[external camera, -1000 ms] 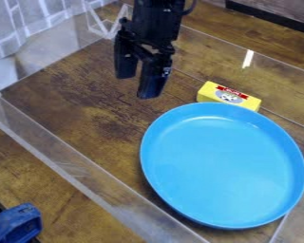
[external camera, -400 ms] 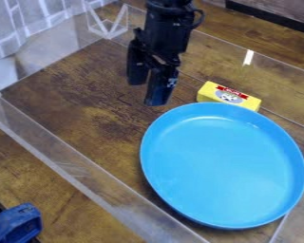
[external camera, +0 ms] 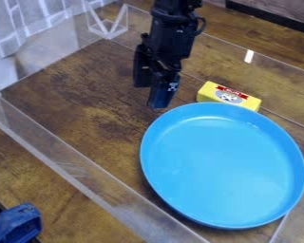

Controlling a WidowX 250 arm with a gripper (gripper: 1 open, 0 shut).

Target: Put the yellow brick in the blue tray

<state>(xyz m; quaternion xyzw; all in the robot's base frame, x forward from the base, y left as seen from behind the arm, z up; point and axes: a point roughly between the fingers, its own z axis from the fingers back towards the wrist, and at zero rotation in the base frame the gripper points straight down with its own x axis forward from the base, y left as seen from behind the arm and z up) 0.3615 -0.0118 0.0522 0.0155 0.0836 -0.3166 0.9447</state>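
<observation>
The yellow brick (external camera: 228, 95), small with a red-and-white label on top, lies on the wooden table just beyond the far rim of the blue tray (external camera: 180, 180). The tray is a big round shallow dish and holds nothing. My black gripper (external camera: 149, 85) hangs pointing down, to the left of the brick and a short gap away from it. Its two fingers (external camera: 160, 92) stand apart, open, with nothing between them. Their tips hover low over the wood near the tray's upper left rim.
A clear acrylic wall (external camera: 66, 166) runs along the table's near left side, with another clear panel (external camera: 110, 19) at the back. A blue object (external camera: 12, 226) sits off the table at the bottom left corner.
The gripper has shifted right and slightly down in the picture, closing in on the yellow brick. Brick and tray have stayed put; the fingers remain apart.
</observation>
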